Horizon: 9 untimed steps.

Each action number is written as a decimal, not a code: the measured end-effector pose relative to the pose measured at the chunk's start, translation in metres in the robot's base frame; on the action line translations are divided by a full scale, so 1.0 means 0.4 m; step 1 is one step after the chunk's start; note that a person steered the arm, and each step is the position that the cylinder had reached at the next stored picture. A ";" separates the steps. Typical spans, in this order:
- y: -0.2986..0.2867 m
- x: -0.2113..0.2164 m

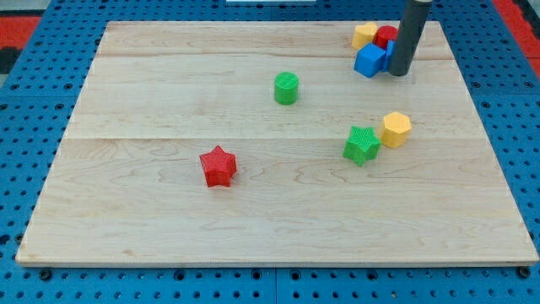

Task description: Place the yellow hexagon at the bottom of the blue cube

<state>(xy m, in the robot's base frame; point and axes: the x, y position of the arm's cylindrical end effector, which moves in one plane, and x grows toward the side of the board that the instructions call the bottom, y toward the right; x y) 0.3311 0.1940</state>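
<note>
The yellow hexagon lies right of the board's middle, touching a green star on its left. The blue cube sits near the view's top right, in a cluster with a yellow block and a red block behind it. My tip is at the end of the dark rod, right beside the blue cube on its right side. A bit of another blue block shows by the rod, partly hidden. The hexagon is well below the cube.
A green cylinder stands near the board's upper middle. A red star lies left of centre, lower down. The wooden board rests on a blue pegboard surface.
</note>
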 end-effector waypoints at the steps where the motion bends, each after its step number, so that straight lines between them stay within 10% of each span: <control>1: 0.027 0.240; 2: 0.037 0.454; 4: -0.020 0.161; 7: -0.062 0.326; 9: -0.198 0.208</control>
<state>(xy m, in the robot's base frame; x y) 0.4141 0.1149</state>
